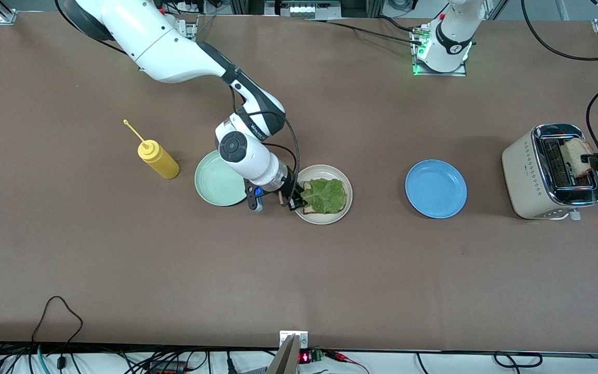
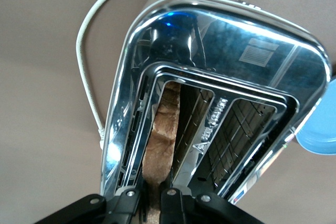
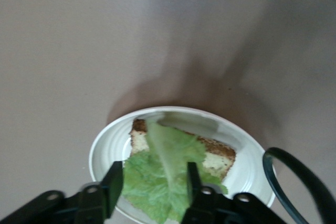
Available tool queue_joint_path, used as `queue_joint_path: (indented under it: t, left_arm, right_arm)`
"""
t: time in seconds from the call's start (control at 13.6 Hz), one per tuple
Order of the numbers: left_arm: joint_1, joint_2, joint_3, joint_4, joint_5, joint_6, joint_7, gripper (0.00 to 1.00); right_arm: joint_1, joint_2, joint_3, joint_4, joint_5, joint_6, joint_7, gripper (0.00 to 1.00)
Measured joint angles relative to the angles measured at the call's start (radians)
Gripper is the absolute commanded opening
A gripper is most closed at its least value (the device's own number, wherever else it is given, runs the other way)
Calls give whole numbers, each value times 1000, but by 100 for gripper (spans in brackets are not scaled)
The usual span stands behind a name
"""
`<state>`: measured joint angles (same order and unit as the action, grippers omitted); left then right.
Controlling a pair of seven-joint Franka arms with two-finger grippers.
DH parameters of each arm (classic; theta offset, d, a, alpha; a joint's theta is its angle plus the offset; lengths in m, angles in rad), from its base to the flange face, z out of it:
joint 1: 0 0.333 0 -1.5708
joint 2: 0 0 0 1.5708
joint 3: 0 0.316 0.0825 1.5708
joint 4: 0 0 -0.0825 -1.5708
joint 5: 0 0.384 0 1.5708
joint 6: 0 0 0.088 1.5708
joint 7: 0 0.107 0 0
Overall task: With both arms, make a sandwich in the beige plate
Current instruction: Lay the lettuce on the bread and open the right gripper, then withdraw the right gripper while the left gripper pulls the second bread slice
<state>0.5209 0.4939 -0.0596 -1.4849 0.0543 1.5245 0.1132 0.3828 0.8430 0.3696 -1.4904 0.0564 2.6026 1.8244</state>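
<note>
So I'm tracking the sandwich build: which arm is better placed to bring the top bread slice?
Probably the left: the left gripper is shut on the bread slice in the toaster. The right gripper is open over the lettuce on the beige plate.

Brown table lying evenly lit, black cables trailing along its near edge, pale floor showing at the corners

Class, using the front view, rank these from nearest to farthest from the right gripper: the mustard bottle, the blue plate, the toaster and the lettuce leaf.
Measured from the right gripper, at the beige plate's edge:
1. Lettuce leaf, on the bread in the beige plate, right at the fingers.
2. Blue plate, toward the left arm's end.
3. Mustard bottle, toward the right arm's end; close to the blue plate's distance.
4. Toaster, at the left arm's end.
</note>
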Motion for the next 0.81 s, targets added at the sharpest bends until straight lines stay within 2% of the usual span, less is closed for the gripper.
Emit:
queue_joint_path:
  t: [0.07,0.22,0.51,0.66,0.81]
  left_arm:
    - [0,-2,-2,9,0,-6,10,1]
    - [0,-9,-10,40,-4,-41,16,1]
    - [-3,-31,-40,169,-36,-224,21,1]
    - [-4,-40,-89,268,-41,-356,24,1]
    - [-5,-49,-174,371,-43,-451,26,1]
  right_arm:
    - [-4,-7,-3,10,0,-19,0,100]
    - [-30,-59,-7,29,-5,-162,-53,100]
    - [-133,-232,-8,37,-3,-488,-404,100]
    - [-187,-312,-9,36,-3,-620,-608,100]
    - [-261,-385,-13,35,-3,-749,-865,100]
